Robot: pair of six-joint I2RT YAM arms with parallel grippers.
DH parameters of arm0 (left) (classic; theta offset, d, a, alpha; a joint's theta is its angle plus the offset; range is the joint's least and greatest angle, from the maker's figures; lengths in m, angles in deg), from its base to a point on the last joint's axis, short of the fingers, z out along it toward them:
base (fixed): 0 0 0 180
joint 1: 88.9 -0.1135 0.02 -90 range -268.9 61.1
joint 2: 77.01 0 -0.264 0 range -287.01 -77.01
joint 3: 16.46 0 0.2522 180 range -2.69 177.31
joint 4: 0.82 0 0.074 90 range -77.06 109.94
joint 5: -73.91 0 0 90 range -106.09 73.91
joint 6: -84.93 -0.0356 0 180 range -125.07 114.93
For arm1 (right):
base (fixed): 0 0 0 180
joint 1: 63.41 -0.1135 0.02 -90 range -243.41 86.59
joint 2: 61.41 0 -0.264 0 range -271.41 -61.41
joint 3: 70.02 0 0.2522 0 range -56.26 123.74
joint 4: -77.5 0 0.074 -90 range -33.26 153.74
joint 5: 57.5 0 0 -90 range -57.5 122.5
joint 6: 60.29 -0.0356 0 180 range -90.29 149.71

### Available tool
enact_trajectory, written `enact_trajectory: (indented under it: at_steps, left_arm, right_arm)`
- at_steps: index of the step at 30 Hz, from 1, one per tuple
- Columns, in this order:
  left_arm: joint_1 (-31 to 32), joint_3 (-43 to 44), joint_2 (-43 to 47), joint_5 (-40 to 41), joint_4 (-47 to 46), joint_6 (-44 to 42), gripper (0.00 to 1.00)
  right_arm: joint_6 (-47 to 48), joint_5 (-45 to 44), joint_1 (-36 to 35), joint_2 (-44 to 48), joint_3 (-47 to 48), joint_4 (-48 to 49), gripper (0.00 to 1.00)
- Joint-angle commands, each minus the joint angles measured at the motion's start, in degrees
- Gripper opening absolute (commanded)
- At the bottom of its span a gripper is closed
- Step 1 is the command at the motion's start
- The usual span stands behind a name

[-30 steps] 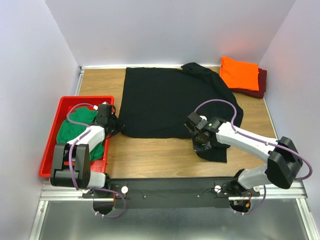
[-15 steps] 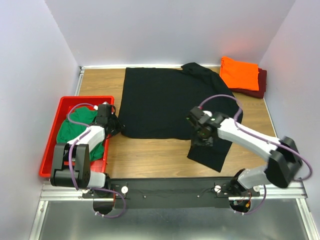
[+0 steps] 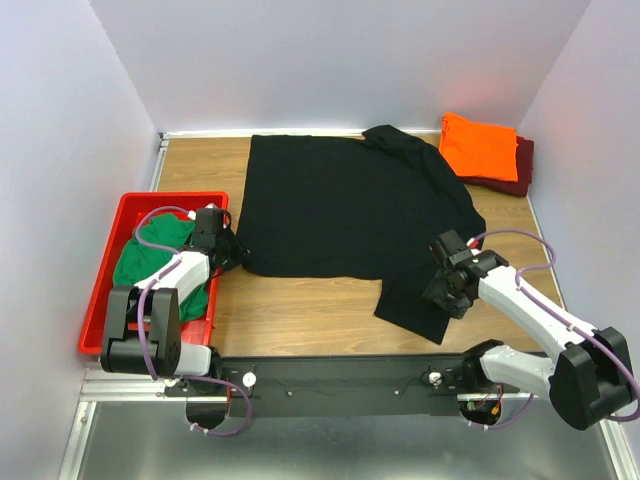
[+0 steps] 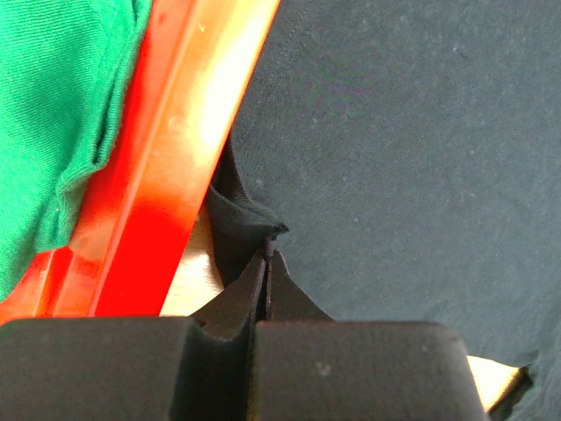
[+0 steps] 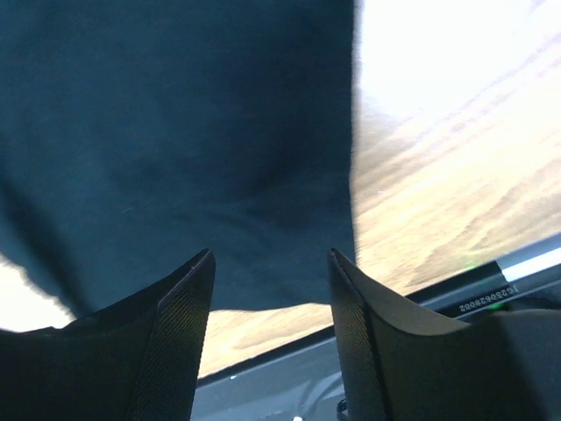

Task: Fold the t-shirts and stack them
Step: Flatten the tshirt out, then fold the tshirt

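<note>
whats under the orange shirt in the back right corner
A maroon shirt lies under the orange shirt, showing only along its right and near edges. The rest is covered, so its fold cannot be judged.

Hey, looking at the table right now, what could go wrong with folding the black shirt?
The left gripper pinches the black shirt by a corner beside the red tray rim, so pulling could snag the cloth there. The right gripper is open and holds nothing, so a one-sided pull might skew the shirt.
</note>
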State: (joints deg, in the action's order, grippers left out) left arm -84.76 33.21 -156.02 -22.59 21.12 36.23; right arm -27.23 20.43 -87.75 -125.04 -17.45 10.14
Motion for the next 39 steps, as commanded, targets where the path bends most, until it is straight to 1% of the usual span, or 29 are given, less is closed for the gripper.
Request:
enact_trajectory:
  at_steps: [1,5,6,9,10,13,15,16,17,19,20,21,22,23,25,27,29,33,36,39]
  left_arm:
    - [0.2,0.6,0.0,-0.9,-0.5,-0.9,0.0]
    - [0.2,0.6,0.2,-0.9,-0.5,-0.9,0.0]
    - [0.2,0.5,0.2,-0.8,-0.5,-0.9,0.0]
    - [0.2,0.5,0.0,-0.8,-0.5,-0.8,0.0]
    - [0.2,0.4,0.0,-0.8,-0.6,-0.8,0.0]
    - [0.2,0.4,-0.1,-0.8,-0.5,-0.7,0.0]
    - [0.2,0.4,-0.3,-0.7,-0.6,-0.7,0.0]
    - [0.2,0.4,-0.3,-0.8,-0.7,-0.7,0.0]
    - [0.2,0.5,-0.4,-0.9,-0.7,-0.7,0.0]
    - [0.2,0.4,-0.4,-0.7,-0.6,-0.7,0.0]
    - [0.2,0.4,-0.3,-0.7,-0.6,-0.6,0.0]
    - [0.2,0.3,-0.3,-0.6,-0.6,-0.5,0.0]
    - [0.2,0.3,-0.1,-0.4,-0.6,-0.4,0.0]
    - [0.2,0.3,0.0,-0.3,-0.4,-0.4,0.0]
    - [0.2,0.0,0.4,0.2,0.0,-0.2,0.0]
    - [0.2,0.0,0.9,0.5,0.5,-0.2,0.0]
    - [0.2,-0.3,1.7,1.3,1.2,0.2,0.0]
    - [0.2,-1.8,4.1,2.6,1.8,1.0,0.0]
    - [0.2,-3.0,5.4,3.6,2.4,1.8,0.0]
    - [0.2,-3.9,6.7,3.9,2.8,2.6,0.0]
  right_arm:
    - [-4.4,0.9,2.0,0.8,-2.7,0.3,0.62]
    - [-5.9,1.8,2.3,0.9,-4.6,0.3,0.63]
    - [-6.4,1.6,2.4,1.0,-5.2,0.3,0.67]
    - [-6.8,1.9,2.5,0.6,-6.3,0.7,0.68]
    - [-6.9,2.3,2.4,0.4,-6.4,1.4,0.71]
    - [-6.9,2.5,2.4,0.0,-7.5,3.1,0.71]
    - [-6.3,2.5,2.4,-0.8,-8.0,4.9,0.69]
    - [-6.2,2.5,2.4,-1.2,-8.0,5.4,0.67]
    - [-6.0,2.5,2.4,-1.8,-8.0,6.0,0.6]
    - [-5.5,2.3,2.4,-2.4,-8.0,7.4,0.48]
    - [-5.4,2.2,2.4,-2.5,-7.9,7.6,0.4]
    - [-5.3,2.1,2.5,-2.7,-7.6,7.7,0.26]
    - [-4.8,1.8,2.4,-2.6,-7.3,7.7,0.2]
    - [-4.5,2.0,2.4,-2.4,-6.5,7.6,0.08]
    - [-3.6,2.2,2.4,-0.6,-5.4,7.0,0.0]
    - [-3.2,2.3,2.4,1.0,-4.5,5.8,0.0]
    - [-2.9,2.0,2.4,3.5,-3.2,2.6,0.0]
    - [-2.5,2.2,2.4,8.2,1.1,-3.6,0.01]
    - [-1.8,1.1,2.5,10.5,6.2,-9.5,0.0]
    - [-1.4,0.4,2.4,12.3,8.2,-12.2,0.0]
